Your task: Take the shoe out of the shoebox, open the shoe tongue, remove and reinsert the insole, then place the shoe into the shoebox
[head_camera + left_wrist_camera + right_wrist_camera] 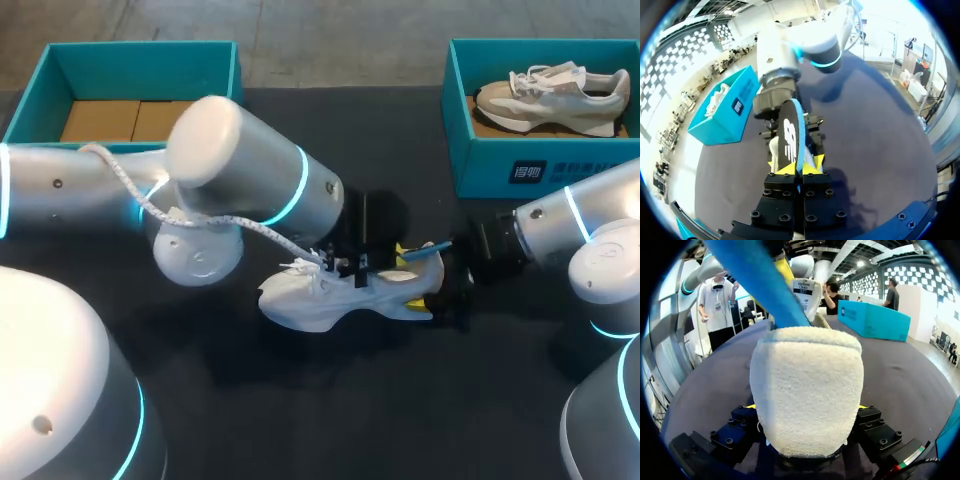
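Head view: the white shoe (320, 300) is out on the black table (300, 420), well apart from the teal shoebox (30, 100) at the back left. My right gripper (805, 407) squeezes the shoe's fuzzy heel from both sides. My left gripper (800, 169) is pinched tight on the blue-edged insole (790, 135), whose far end reaches the shoe.

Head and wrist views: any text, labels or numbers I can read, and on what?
The label on right shoebox: white print, too blurred to read.
The logo on insole: large white mark, no legible words.
The white tag on shoe, beyond the heel: print too small to read.
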`<state>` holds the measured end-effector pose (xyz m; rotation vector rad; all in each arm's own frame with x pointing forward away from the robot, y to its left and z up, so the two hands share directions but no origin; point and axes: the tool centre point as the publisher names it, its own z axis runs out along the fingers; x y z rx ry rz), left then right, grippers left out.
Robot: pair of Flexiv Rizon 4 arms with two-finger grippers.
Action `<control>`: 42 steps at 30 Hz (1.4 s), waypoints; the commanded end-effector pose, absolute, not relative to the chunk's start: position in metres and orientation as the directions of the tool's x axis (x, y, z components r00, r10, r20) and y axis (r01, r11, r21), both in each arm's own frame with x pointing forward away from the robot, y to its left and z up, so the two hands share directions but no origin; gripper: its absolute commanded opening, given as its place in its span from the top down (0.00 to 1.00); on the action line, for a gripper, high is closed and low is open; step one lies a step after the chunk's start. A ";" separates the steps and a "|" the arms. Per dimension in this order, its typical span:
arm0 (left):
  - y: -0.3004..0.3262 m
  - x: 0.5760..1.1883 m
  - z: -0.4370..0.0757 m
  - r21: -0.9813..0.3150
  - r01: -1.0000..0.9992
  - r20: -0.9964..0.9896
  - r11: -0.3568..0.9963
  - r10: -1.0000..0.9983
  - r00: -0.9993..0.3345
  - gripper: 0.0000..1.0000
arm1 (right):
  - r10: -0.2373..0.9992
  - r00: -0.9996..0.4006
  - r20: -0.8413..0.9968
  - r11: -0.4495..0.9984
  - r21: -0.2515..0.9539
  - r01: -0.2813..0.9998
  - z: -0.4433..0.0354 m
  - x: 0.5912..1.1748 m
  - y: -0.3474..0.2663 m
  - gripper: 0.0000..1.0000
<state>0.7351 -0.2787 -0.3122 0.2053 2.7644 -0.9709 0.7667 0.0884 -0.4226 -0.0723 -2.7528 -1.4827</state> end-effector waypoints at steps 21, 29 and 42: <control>-0.301 0.735 -0.256 -0.737 0.231 -0.157 0.635 0.172 -0.972 1.00 | 0.035 -0.999 0.034 0.553 0.832 0.047 -0.424 0.767 0.089 1.00; -0.299 0.737 -0.232 -0.773 0.237 -0.128 0.588 0.221 -0.967 1.00 | 0.035 -0.999 0.034 0.553 0.832 0.047 -0.424 0.767 0.089 1.00; -0.297 0.737 -0.224 -0.789 0.246 -0.114 0.563 0.259 -0.959 1.00 | 0.035 -0.999 0.034 0.553 0.832 0.047 -0.424 0.767 0.089 1.00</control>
